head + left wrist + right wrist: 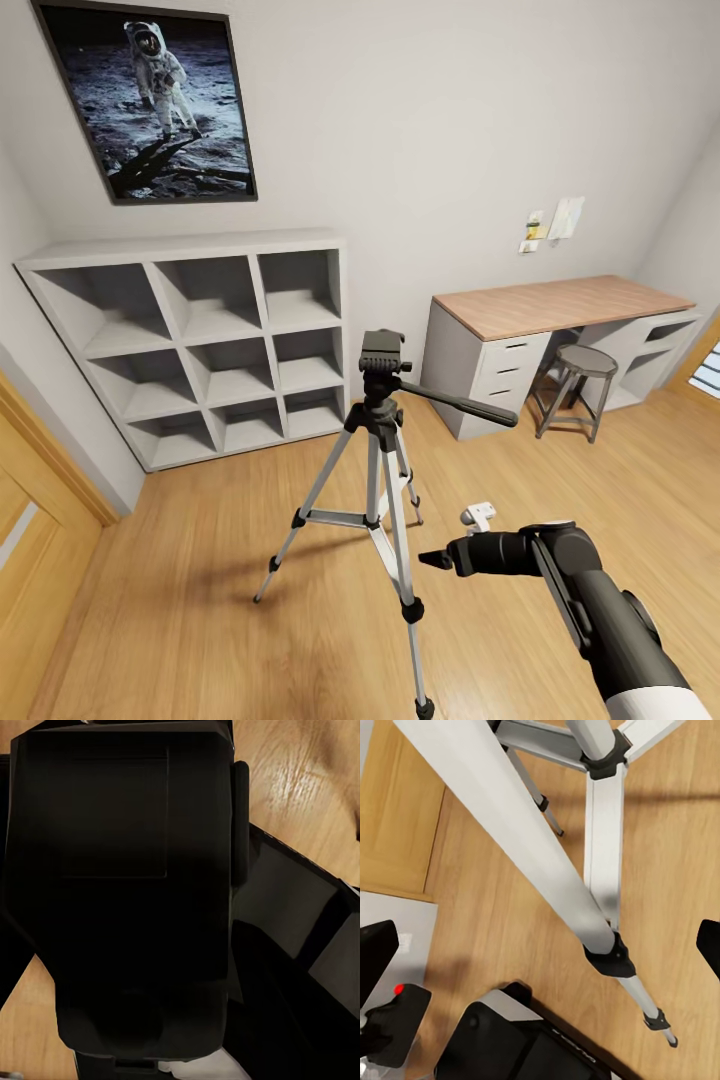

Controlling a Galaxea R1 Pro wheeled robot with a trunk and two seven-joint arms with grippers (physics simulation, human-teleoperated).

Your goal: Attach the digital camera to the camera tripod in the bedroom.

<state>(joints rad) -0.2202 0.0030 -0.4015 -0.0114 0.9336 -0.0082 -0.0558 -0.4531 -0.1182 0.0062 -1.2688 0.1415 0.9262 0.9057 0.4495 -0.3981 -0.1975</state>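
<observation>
**Tripod stands on the bedroom floor, camera low beside the robot**

The camera (399, 1024), a small black box with a red dot on top, shows in the right wrist view low down near the robot's own body. What holds it cannot be told. The tripod (381, 440) stands upright on the wooden floor (200, 620) with its three silver legs spread. Its black head (382, 354) is bare, and the long handle (462, 401) points toward the desk.

The right gripper (437, 558) hovers just beside the nearest leg, its fingers (376, 958) spread wide and holding nothing. In the left wrist view a dark block (120, 892) sits right against the lens, so I cannot tell how the left fingers stand.

Behind the tripod is a grey-white shelf unit (215, 340) under an astronaut poster (150, 95). A desk (560, 305) and a stool (578, 385) stand to the right.
</observation>
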